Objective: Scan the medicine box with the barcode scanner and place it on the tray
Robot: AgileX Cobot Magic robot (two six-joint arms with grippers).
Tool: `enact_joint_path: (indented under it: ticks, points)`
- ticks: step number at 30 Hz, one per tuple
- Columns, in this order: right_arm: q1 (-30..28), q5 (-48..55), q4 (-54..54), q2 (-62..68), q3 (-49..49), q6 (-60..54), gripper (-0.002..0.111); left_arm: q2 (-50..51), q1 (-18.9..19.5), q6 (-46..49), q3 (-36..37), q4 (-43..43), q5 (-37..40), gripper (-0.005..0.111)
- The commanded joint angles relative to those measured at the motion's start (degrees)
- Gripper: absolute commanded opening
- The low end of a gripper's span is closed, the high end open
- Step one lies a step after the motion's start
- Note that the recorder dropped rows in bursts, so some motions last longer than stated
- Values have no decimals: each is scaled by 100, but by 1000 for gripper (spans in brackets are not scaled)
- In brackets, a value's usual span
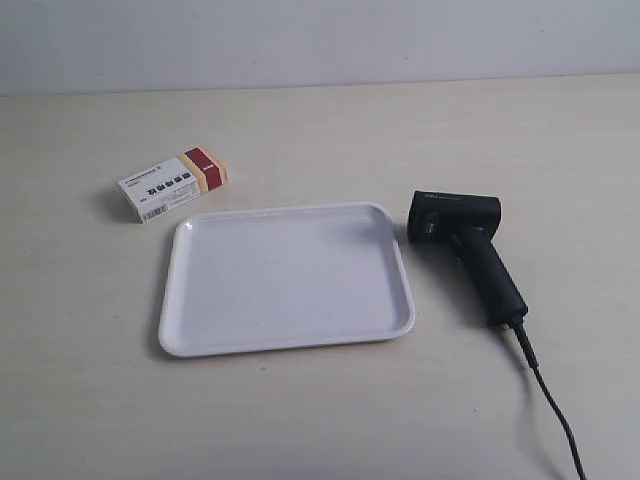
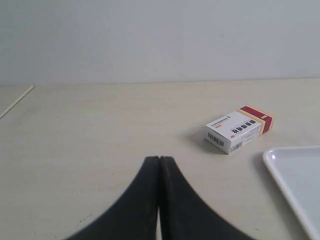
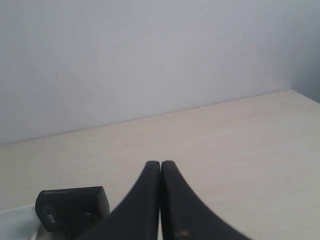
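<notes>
- Plainly, nothing is in hand yet: both my grippers are empty, with the fingers pressed together tip to tip, so I judge the task to be at its very start, before any grasp.
- Far left on the table [image 1: 90, 400] lies the box [image 1: 176, 184], flat on its broad face, clear of the tray's far-left corner. Its red and tan band is at the right end, and a barcode shows on the near side face.
- My left gripper [image 2: 159, 162] points across bare table, with the box [image 2: 239, 131] ahead and off to one side, well apart from the tips. I judge that this arm must spread its fingers, swing toward the box and close across its narrow width.
- In the middle sits the tray [image 1: 172, 268], white and holding nothing; only a corner of it [image 2: 272, 159] shows in the left wrist view.
- Right of the tray lies the scanner [image 1: 464, 246] on its side, head near the tray's right rim, handle running near and right, cable [image 1: 552, 400] trailing off the near edge.
- My right gripper [image 3: 160, 165] hangs above the table, with the scanner's head [image 3: 72, 207] beside it and untouched. This arm must open and take the handle, I judge.
- Writing: the box carries rows of black print, too small to read. A pale mark sits on the scanner's head, also unreadable.
</notes>
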Motion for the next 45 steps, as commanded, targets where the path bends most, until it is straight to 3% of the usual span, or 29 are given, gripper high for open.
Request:
enact_joint_path:
  ticks: [1, 14, 20, 24, 28, 30, 33, 36, 42, 44, 45]
  points:
    - [-34, -14, -11, -37, 30, -2, 1, -38, 22, 0, -2, 5, -11, 2]
    - [-34, -14, -11, -37, 30, -2, 1, -38, 22, 0, -2, -10, -243, 2]
    - [-34, -14, -11, -37, 30, -2, 1, -38, 22, -826, -2, -80, -827, 2]
    - [-34, -14, -11, -37, 30, -2, 1, -38, 22, -1586, -2, -80, -1501, 2]
    - [-34, -25, 34, -37, 30, -2, 1, -38, 22, -2267, -2, -68, -2742, 0]
    - [-34, -63, 34, -37, 30, -2, 1, 121, 22, -2231, -353, -27, -3292, 0]
    - [-34, -107, 34, -37, 30, -2, 1, 1299, 22, -1796, -1271, -9, -3319, 0]
    - [-34, -107, 34, -37, 30, -2, 1, 3253, 22, -1692, -2099, 432, -3298, 0]
    - [-34, -107, 24, -37, 30, -2, 1, 7150, 22, -2288, -3435, 1625, -3170, 0]
    - [-34, -107, 24, -37, 30, -2, 1, 8091, -30, -2908, -4093, 2436, -2507, 0]
    - [-34, -107, 24, -37, 30, -2, 1, 8638, -188, -3106, -4643, 2807, -1501, 0]
